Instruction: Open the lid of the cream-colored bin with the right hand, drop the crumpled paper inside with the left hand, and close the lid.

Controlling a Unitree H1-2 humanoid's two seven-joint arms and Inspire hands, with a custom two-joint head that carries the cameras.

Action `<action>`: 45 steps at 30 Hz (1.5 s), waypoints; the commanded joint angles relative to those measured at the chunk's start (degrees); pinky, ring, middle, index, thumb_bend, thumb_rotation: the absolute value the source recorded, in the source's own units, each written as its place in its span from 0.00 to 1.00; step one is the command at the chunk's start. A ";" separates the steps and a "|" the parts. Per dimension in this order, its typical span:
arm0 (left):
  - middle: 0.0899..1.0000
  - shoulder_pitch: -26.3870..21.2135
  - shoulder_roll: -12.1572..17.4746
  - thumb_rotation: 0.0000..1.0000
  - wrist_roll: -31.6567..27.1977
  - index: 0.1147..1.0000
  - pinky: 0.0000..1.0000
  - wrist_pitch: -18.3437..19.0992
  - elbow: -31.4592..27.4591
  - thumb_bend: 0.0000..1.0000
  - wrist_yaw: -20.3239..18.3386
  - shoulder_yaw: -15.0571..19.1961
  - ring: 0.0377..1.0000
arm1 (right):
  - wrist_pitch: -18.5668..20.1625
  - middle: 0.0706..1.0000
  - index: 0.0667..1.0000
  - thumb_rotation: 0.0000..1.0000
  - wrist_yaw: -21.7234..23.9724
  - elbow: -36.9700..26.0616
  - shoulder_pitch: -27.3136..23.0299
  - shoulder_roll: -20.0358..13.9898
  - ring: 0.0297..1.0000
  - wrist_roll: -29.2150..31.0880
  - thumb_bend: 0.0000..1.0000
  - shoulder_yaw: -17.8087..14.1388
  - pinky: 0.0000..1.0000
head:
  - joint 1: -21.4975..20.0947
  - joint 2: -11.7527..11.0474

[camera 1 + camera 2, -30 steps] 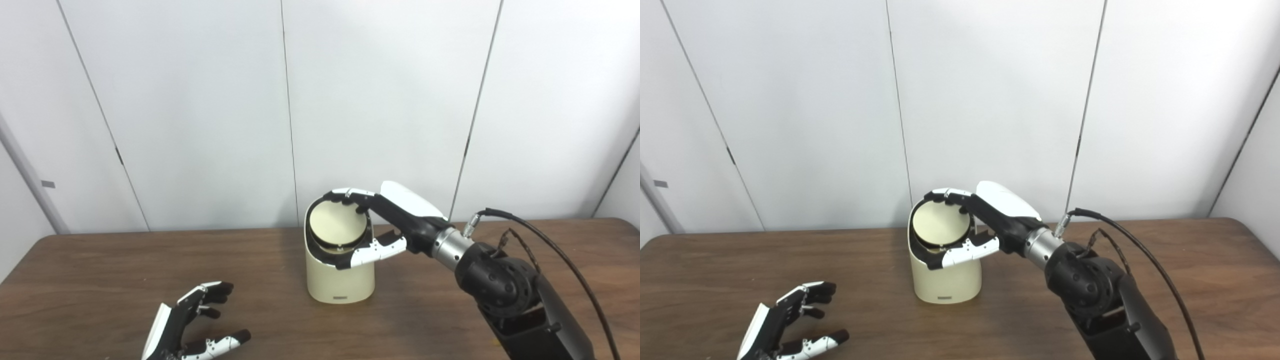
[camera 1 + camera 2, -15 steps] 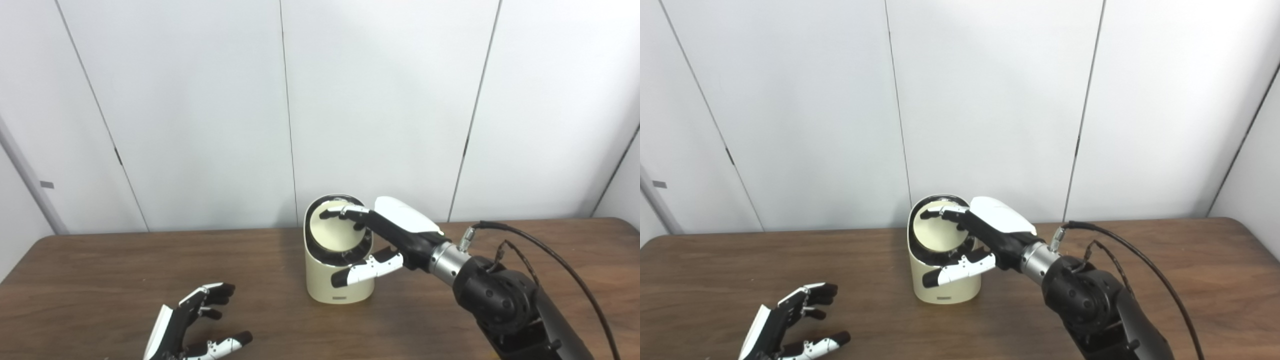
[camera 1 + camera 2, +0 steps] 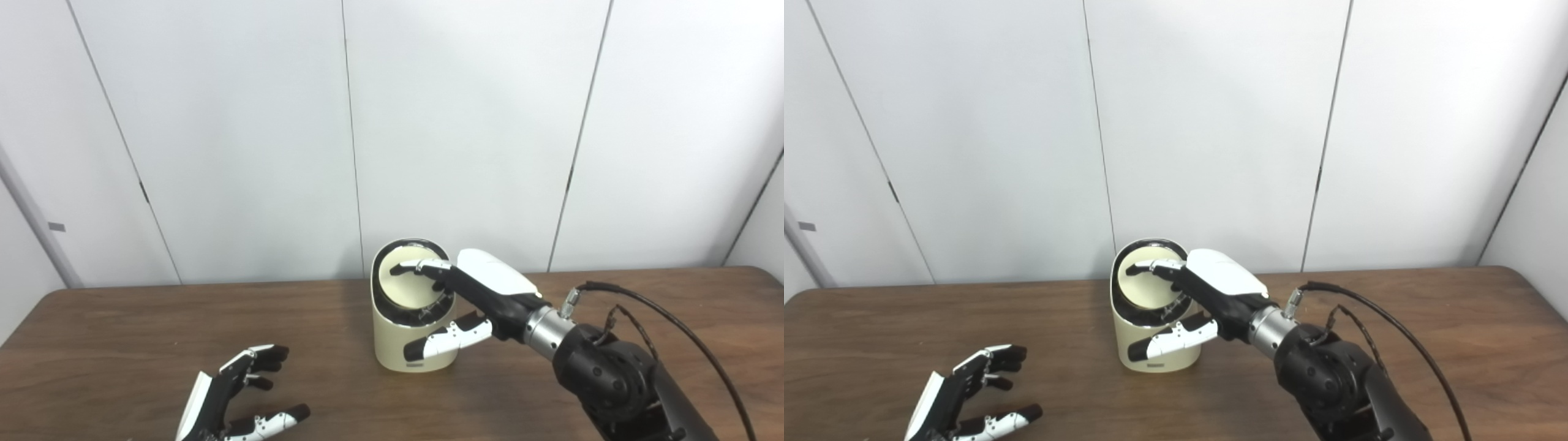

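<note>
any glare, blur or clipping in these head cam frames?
Left eye view: sharp; soft sheen on table; left hand clipped by bottom edge. Right eye view: same even light, faint shadow left of bin; right hand crisp on lid.

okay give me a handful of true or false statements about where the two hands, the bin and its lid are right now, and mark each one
1. The right hand has its fingers on the bin's round lid. True.
2. The left hand holds a crumpled paper. False: it is open with its fingers apart, holding nothing, and no paper is visible.
3. The cream-colored bin stands upright on the wooden table. True.
4. The left hand is touching the bin. False: it is low over the table, well apart from the bin on its left.
5. The lid is swung wide open. False: it sits down inside the dark rim, facing the camera.
</note>
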 commanded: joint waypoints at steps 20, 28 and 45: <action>0.71 -2.18 -0.62 0.28 1.12 0.67 0.61 -0.60 -0.83 0.92 1.32 -0.67 0.70 | 0.32 0.88 0.85 0.78 3.77 0.03 -1.76 1.29 0.88 0.99 1.00 3.20 0.74 | -0.64 -0.75; 0.70 -2.64 -0.70 0.29 1.43 0.67 0.60 -1.70 0.69 0.93 1.90 -0.77 0.70 | 0.05 0.87 0.84 0.77 3.64 0.59 -2.97 1.08 0.86 0.98 1.00 2.79 0.74 | -1.02 -1.04; 0.70 -2.83 -0.40 0.30 0.57 0.67 0.61 -2.53 1.26 0.93 1.63 -0.71 0.70 | 2.78 0.86 0.85 0.78 7.63 -2.15 -4.50 -3.68 0.87 -3.51 1.00 2.47 0.77 | -3.60 -0.71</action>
